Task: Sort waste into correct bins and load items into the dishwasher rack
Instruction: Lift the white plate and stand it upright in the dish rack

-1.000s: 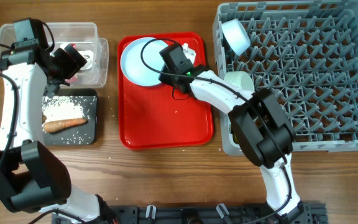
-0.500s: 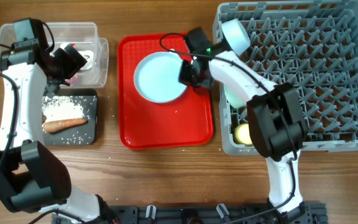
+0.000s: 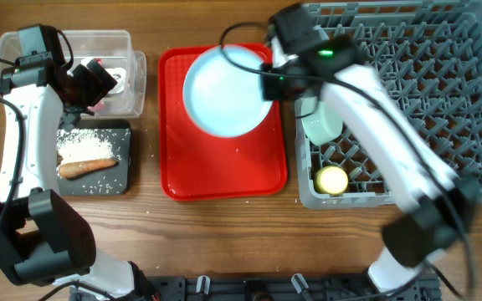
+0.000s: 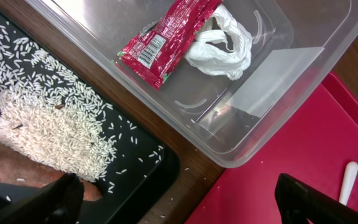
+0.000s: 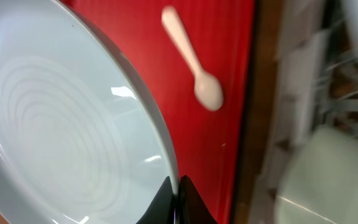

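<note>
**Clear bin, rice tray and red tray corner under spread fingers**

A clear plastic bin [image 4: 272, 81] holds a red wrapper [image 4: 166, 37] touching a crumpled white plastic scrap [image 4: 219, 46]. Just beside it, across a strip of wooden table [image 4: 188, 186], a black tray [image 4: 148, 180] carries scattered rice [image 4: 48, 124] and a brownish-orange piece [image 4: 17, 168], partly cut off. A white spoon [image 4: 348, 180] lies on the red tray [image 4: 291, 143]. The left gripper [image 4: 179, 186] hangs spread wide, holding nothing.

Wooden table [image 3: 149, 242]: clear bin [image 3: 99, 35] at the far-left corner, black tray [image 3: 99, 184] along the left edge, red tray [image 3: 224, 167] in the centre, dishwasher rack [image 3: 442, 100] at the right edge.
</note>
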Controlling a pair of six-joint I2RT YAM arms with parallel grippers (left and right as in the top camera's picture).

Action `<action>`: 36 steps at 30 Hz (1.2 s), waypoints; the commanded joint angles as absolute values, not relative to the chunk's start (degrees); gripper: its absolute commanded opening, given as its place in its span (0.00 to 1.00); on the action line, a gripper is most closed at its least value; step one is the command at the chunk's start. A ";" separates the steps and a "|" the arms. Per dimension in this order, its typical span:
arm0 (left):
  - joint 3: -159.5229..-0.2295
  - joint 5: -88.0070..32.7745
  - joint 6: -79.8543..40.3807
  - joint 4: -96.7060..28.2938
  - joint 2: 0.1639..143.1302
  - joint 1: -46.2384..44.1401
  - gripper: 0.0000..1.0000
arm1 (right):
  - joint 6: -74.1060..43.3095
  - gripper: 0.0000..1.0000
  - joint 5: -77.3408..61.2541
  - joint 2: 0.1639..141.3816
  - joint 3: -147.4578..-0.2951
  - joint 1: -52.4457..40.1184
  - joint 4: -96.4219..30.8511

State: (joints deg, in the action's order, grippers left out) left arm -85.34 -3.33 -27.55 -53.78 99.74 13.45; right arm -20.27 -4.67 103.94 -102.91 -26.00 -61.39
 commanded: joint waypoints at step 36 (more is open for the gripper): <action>-85.17 -3.40 -27.49 -53.65 99.33 13.37 1.00 | 13.58 0.04 45.43 111.94 -101.91 -6.20 -44.88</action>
State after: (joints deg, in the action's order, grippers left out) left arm -85.34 -3.33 -27.55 -53.78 99.74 13.45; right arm 12.80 44.03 109.10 -102.13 -4.86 -44.38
